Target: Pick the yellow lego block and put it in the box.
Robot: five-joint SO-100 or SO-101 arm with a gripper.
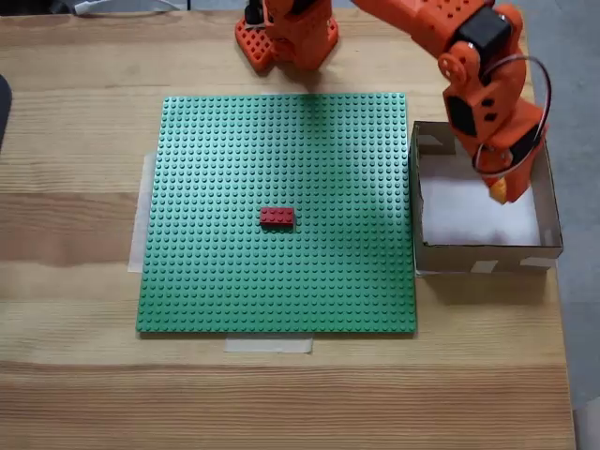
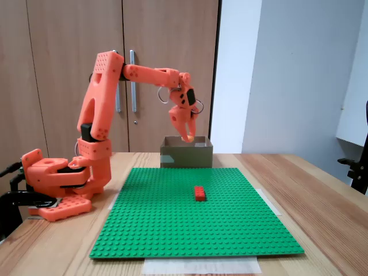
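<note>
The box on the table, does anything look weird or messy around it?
Nothing looks spilled or broken. The box sits upright beside the green baseplate. The gripper holds the yellow lego block above it, and a red brick sits neatly on the baseplate.

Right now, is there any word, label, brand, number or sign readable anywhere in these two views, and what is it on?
None can be read.
The box bears only blank pale tape pieces.
The green baseplate, the red brick and the orange arm show no lettering.
The yellow lego block at the tool shows no print.
</note>
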